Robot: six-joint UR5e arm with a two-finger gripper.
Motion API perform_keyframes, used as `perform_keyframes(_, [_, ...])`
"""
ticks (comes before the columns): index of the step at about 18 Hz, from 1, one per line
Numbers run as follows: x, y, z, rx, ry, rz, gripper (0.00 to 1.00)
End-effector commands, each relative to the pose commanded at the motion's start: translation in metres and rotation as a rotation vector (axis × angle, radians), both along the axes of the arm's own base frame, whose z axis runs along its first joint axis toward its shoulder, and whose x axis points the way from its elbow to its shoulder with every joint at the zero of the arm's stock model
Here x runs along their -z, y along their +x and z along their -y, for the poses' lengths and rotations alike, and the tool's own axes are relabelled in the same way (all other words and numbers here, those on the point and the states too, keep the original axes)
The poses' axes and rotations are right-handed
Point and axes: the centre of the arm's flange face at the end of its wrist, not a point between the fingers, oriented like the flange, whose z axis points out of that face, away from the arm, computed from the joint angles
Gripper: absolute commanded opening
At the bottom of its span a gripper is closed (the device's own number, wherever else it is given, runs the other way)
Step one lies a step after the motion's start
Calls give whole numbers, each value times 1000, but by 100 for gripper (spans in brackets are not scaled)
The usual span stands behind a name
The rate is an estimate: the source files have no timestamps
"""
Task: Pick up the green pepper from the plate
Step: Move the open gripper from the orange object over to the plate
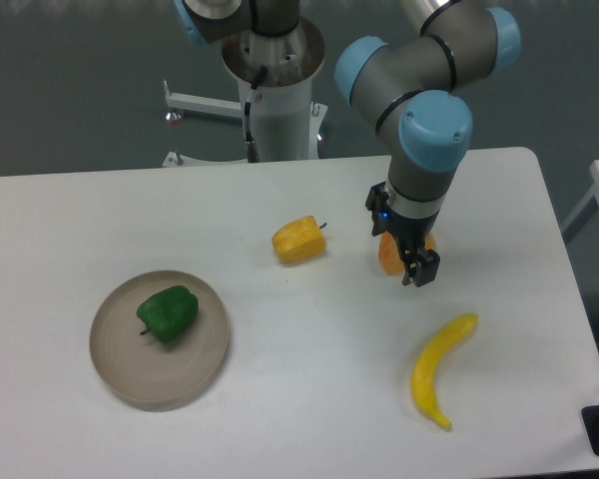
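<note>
Tool points down over the table's right side, well apart from the green pepper; its opening cannot be told.

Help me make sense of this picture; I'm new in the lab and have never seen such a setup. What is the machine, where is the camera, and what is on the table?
The grey and blue machine is a robot arm, mounted behind the white table. One fixed camera looks down on it from the front. At the arm's end is its gripper, hanging well above the table's right half; whether its jaws are open is hard to tell, and it seems to hold nothing. Partly hidden behind it is an orange object. On the left a green pepper lies on a beige plate. Near the middle is a yellow-orange pepper, and at the right a banana.
</note>
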Motion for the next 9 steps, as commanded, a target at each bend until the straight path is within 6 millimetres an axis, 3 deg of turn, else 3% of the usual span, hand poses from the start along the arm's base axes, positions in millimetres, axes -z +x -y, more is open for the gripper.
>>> perform_keyframes(6, [2, 7, -6, 5, 24, 30, 100])
perform_keyframes(9, [17, 30, -14, 45, 14, 40, 100])
